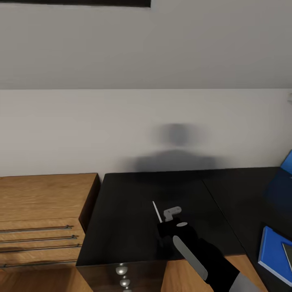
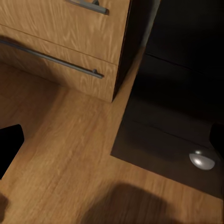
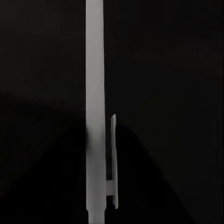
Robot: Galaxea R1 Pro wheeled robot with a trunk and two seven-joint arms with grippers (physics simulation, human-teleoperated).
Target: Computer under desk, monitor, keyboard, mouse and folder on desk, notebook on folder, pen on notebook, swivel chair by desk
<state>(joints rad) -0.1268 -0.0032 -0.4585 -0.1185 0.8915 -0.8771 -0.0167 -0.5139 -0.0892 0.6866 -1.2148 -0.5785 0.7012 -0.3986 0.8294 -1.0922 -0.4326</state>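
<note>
My right gripper (image 1: 162,224) hangs over the front middle of the black desk (image 1: 134,211) and is shut on the pen (image 1: 157,211), a slim white stick pointing up and away from the fingers. The right wrist view has the pen (image 3: 95,116) with its clip running along the fingers against the dark desk top. At the right edge of the head view lies the bright blue folder (image 1: 272,251), with a flat grey corner on it that looks like the notebook (image 1: 288,252). My left gripper (image 2: 114,147) is low over the floor beside the desk's drawer unit (image 2: 172,140), open and empty.
A light wooden dresser (image 1: 40,215) with long bar handles stands against the desk's left side. The drawer unit's silver knobs (image 1: 121,269) face me under the desk front. A pale wall rises behind the desk. Another blue corner (image 1: 288,162) shows at the far right edge.
</note>
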